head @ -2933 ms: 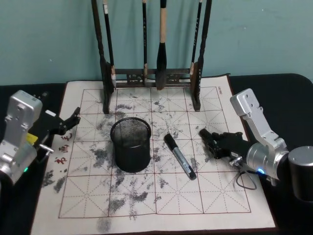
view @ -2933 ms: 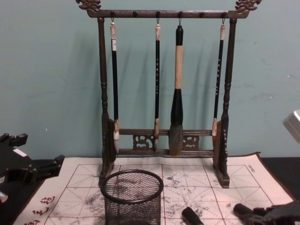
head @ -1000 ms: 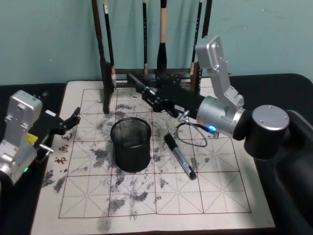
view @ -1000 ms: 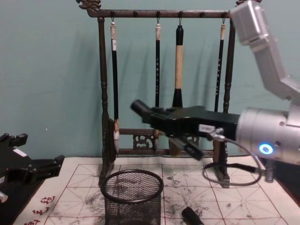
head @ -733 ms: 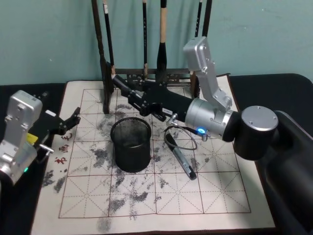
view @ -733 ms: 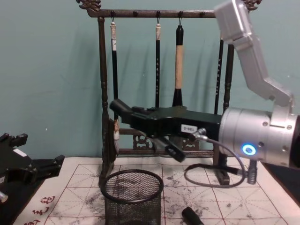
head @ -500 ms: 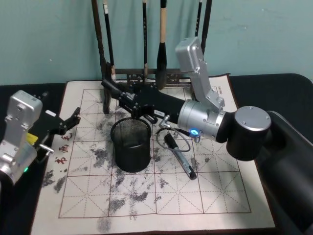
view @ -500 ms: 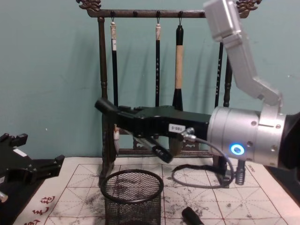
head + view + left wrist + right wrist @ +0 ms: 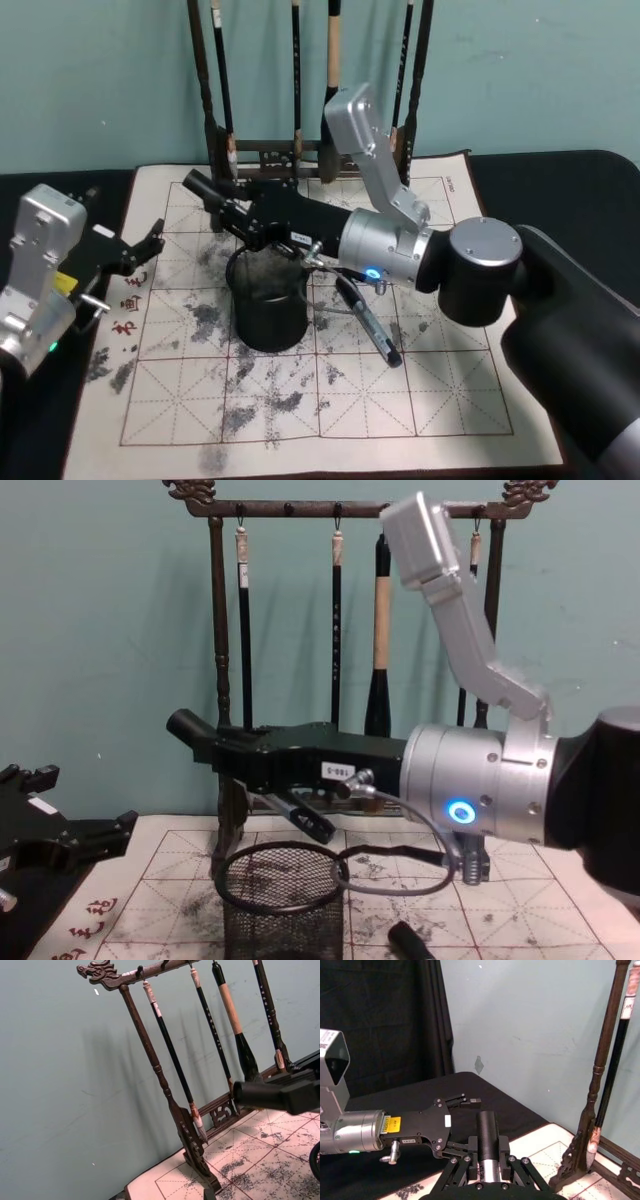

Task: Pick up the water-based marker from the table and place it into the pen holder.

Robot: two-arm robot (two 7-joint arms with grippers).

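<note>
Right gripper (image 9: pixel 220 205) has swung across above black wire-mesh pen holder (image 9: pixel 265 315); clamp state unreadable. Black-capped grey marker (image 9: pixel 370 324) lies on cream grid mat (image 9: pixel 450 400), holder's 3 o'clock. Likely light, stiff, slick: pinch mid-barrel. Left gripper (image 9: pixel 152 245) parked 9 o'clock, spread.

Soft even light, faint rack (image 9: pixel 216 630) shadows on wall (image 9: pixel 100 630)

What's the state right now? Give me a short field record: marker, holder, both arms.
marker: water-based marker lying flat on the mat, not grasped
holder: pen holder upright on the mat, to the robot's left of the marker, apart from it
right arm: right gripper stretched across above the pen holder, its tip near the left post of the brush rack
left arm: left gripper parked at the mat's left edge, jaws open
task status: pick not yet done
</note>
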